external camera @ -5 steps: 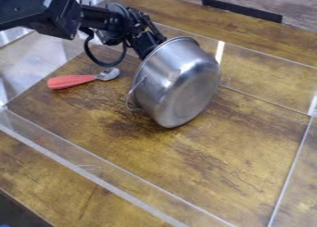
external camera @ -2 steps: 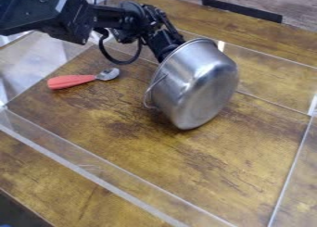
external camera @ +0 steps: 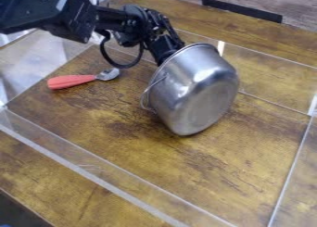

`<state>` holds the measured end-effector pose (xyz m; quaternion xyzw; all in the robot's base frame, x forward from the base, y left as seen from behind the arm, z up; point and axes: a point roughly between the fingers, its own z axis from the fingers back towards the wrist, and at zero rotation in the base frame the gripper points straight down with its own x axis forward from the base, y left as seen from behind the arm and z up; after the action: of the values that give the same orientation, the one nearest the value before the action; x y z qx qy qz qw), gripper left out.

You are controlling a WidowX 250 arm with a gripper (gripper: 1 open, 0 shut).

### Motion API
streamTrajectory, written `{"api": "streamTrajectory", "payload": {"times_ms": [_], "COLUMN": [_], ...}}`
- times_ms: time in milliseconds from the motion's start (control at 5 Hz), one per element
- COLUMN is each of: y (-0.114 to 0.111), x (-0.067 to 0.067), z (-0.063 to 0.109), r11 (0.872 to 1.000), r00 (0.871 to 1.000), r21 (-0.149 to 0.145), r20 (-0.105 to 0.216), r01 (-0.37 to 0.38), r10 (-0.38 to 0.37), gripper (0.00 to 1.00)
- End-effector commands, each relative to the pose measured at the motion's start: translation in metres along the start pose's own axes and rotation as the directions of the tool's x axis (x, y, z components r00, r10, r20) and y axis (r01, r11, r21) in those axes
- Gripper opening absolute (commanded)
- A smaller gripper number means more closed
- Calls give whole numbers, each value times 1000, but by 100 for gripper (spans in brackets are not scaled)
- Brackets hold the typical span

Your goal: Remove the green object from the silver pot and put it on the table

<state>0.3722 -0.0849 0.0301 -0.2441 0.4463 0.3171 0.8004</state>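
The round shiny steel pot (external camera: 195,89) is tipped right over on its side on the dark brown wood-grain plank table (external camera: 148,166), its flat base facing the camera and its mouth turned away toward twelve o'clock. One small loop handle (external camera: 221,47) lies against the pot's nine o'clock side. The black robot arm (external camera: 74,13) reaches in from the ten o'clock corner, and its black gripper (external camera: 158,43) sits right at the pot's rim at eleven o'clock, touching it. The fingers are hidden inside the pot, and the contact point is dark and hard to read. A black cable (external camera: 117,56) loops below the wrist. At nine o'clock from the pot, well apart, lies a red-handled utensil with a metal tip (external camera: 77,80), flat on the wood. A clear plastic wall (external camera: 74,155) runs along the near edge. The green object is hidden; it cannot be made out from this side of the pot.
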Motion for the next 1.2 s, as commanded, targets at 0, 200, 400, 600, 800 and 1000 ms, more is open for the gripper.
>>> {"api": "streamTrajectory", "payload": {"times_ms": [0,200,400,600,800,1000], "y": [-10,-9,-8,-6,-3,-1], "x": [-38,-46,-53,-62,-73,-81], "z": [12,10,7,4,0,3], "r11": [999,997,992,984,974,966], "r00": [996,995,991,986,978,972], "r21": [32,73,108,133,151,166], "r20": [80,100,117,129,143,159], "r01": [26,-19,-69,-118,-171,-198], "r10": [-29,12,57,101,149,172], "gripper": [0,0,0,0,0,0]}}
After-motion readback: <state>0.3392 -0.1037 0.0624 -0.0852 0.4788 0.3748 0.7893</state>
